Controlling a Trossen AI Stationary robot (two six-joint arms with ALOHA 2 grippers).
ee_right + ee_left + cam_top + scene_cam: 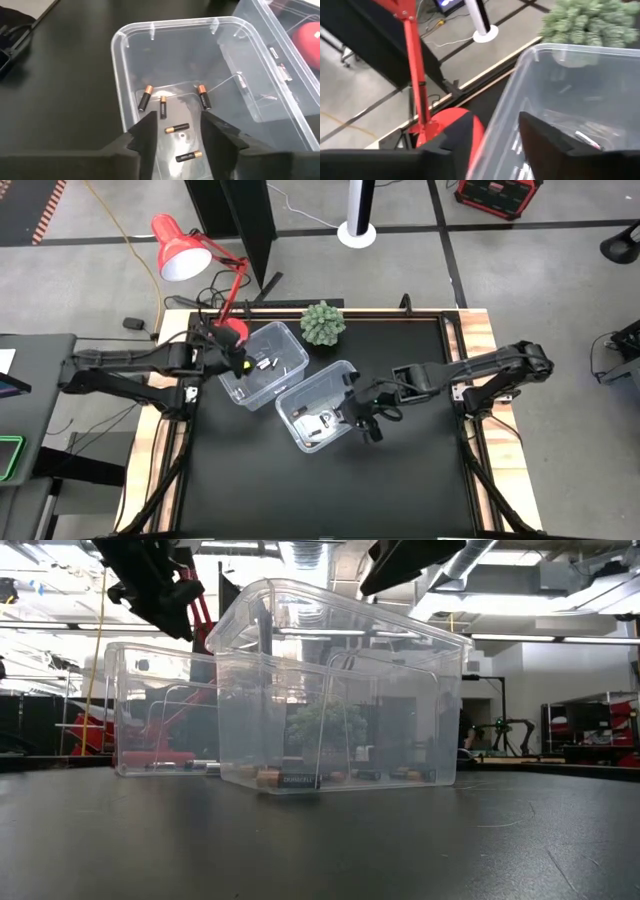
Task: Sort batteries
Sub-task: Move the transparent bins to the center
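Two clear plastic bins stand side by side mid-table. The right bin (318,408) holds several dark batteries with copper ends (177,128) lying on its floor. The left bin (265,362) holds whitish batteries (587,140). My right gripper (177,135) hangs open above the right bin's right side (362,420), with nothing between its fingers. My left gripper (487,130) is open over the left bin's left rim (238,362), also with nothing between its fingers. In the low view both grippers are mostly cut off at the top.
A red desk lamp (180,245) stands with its base (232,330) just behind the left bin, close to my left gripper. A small green plant (323,323) sits at the far edge. The black mat (330,490) in front of the bins is free room.
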